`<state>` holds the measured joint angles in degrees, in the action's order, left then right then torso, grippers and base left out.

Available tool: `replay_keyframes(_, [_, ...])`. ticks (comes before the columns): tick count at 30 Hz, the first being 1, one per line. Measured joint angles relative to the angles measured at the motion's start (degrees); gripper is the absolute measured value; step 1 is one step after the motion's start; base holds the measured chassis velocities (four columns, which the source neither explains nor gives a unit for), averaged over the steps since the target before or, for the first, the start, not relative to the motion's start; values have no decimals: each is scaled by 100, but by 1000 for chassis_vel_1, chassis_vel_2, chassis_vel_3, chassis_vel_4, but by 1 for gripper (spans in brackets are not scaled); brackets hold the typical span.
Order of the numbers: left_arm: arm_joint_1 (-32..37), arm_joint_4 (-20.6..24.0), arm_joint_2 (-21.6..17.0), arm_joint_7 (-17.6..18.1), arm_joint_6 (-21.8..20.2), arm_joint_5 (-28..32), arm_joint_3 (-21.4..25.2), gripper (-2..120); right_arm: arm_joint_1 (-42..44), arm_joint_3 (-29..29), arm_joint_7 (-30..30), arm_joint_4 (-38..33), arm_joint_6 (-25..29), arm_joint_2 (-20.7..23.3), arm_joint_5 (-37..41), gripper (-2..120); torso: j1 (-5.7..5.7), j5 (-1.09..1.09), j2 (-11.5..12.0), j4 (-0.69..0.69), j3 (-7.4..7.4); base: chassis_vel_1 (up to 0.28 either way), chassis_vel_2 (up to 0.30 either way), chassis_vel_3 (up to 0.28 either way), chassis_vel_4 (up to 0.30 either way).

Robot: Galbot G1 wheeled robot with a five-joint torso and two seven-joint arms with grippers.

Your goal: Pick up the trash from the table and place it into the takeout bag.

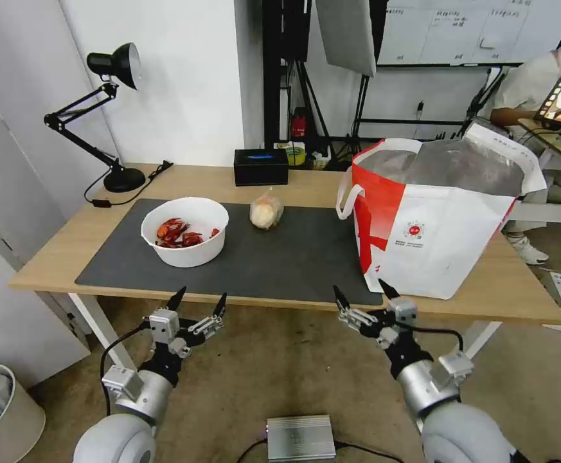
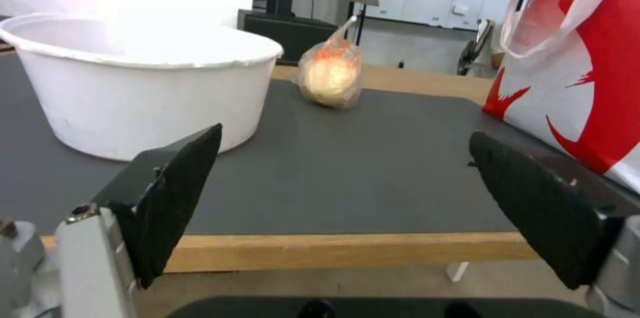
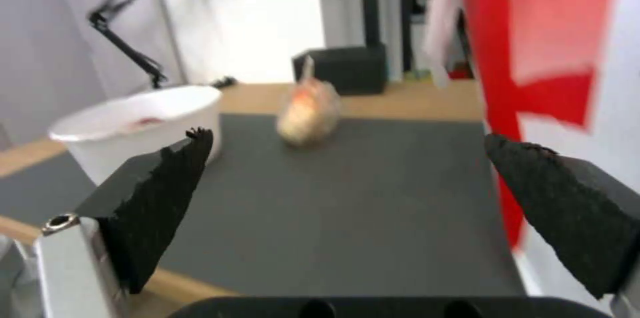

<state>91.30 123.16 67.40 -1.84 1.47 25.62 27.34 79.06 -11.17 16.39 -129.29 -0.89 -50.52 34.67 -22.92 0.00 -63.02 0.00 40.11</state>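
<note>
A white round bowl with red crayfish shells stands on the left part of the dark grey mat. Behind it to the right lies a small clear bag with a pale bun. The takeout bag, white and red with foil lining, stands open on the table's right. My left gripper hovers open in front of the table edge, below the bowl. Open as well, my right gripper is moving before the edge near the takeout bag's front corner.
A black rectangular box sits at the table's back, a black desk lamp at the back left. A bin stands on the floor at the left, a silver device on the floor between my arms.
</note>
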Motion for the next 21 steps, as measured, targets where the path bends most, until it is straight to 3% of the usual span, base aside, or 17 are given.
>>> replay_keyframes(12, [47, 94, -17, 10, -24, 9, 8, 100, -2223, 764, -339, 770, -571, 53, 812, 100, 0, -1, 0, 0, 0, 0, 0, 0, 0])
replay_keyframes(21, [97, 18, 86, 15, -28, -29, 30, 100, -4143, 1871, -141, 2127, -1233, -606, 1172, 100, 0, -2, 0, 0, 1, 0, 0, 0, 0])
